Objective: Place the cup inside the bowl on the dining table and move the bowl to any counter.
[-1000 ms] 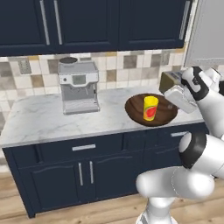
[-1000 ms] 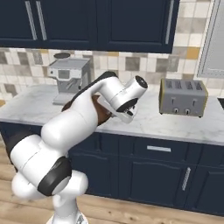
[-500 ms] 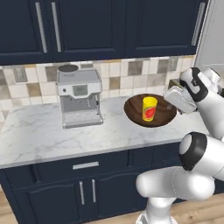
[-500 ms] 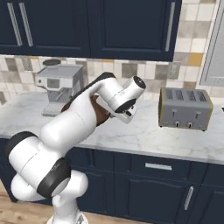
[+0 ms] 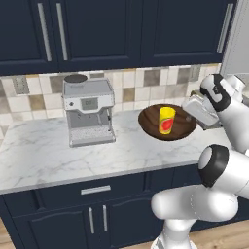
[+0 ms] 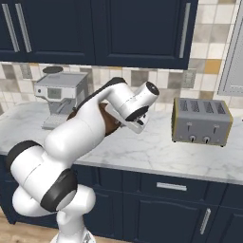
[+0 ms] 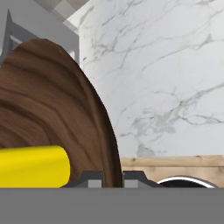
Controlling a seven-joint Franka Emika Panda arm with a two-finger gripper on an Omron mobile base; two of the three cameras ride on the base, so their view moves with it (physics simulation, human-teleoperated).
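One step remained: the cup (image 5: 166, 120) sat inside the bowl (image 5: 151, 126), jaws clamping its rim above the bench (image 5: 58, 155), not released.

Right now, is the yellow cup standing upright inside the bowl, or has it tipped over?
Upright. In the left base view the cup stands straight inside the brown bowl, open end up.

Marble counter (image 5: 44, 160) carries a coffee machine (image 5: 89, 111) on its left part and a toaster (image 6: 201, 121) further right.
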